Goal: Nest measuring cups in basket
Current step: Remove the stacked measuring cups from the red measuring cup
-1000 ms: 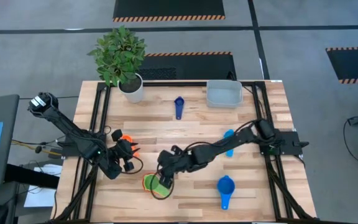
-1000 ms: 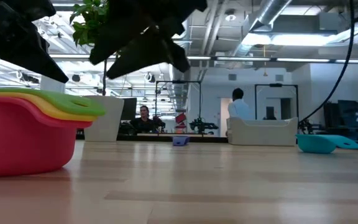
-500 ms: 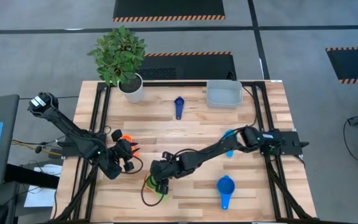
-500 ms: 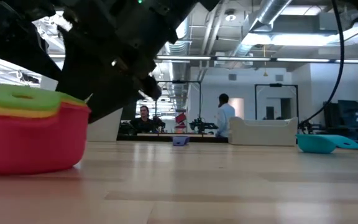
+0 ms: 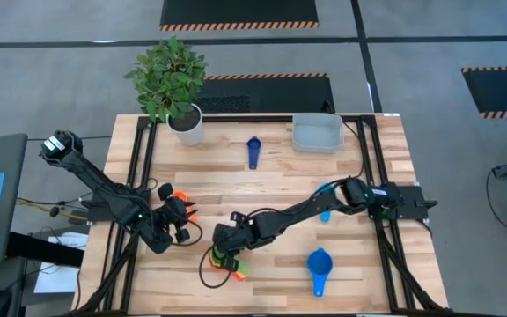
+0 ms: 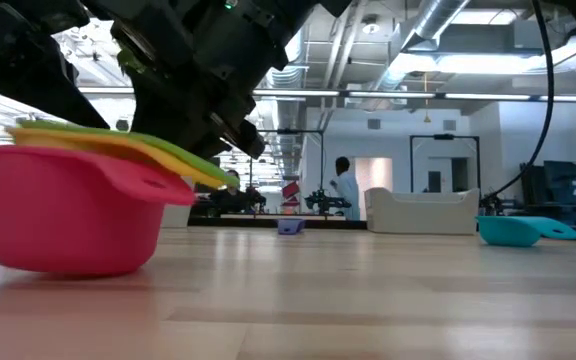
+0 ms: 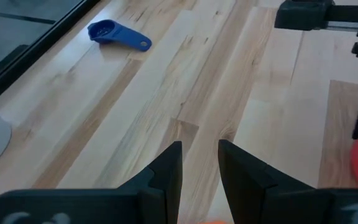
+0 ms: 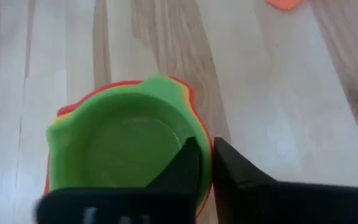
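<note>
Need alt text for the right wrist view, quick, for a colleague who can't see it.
The right pincer grips the rim of a green cup nested in a yellow one inside a red cup, on the wooden table. An orange cup shows at the picture's edge.

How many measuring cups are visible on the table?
7: a red-yellow-green stack held by the right gripper; orange by the left gripper; dark blue left of the basket; light blue mid-right; blue front right.
</note>
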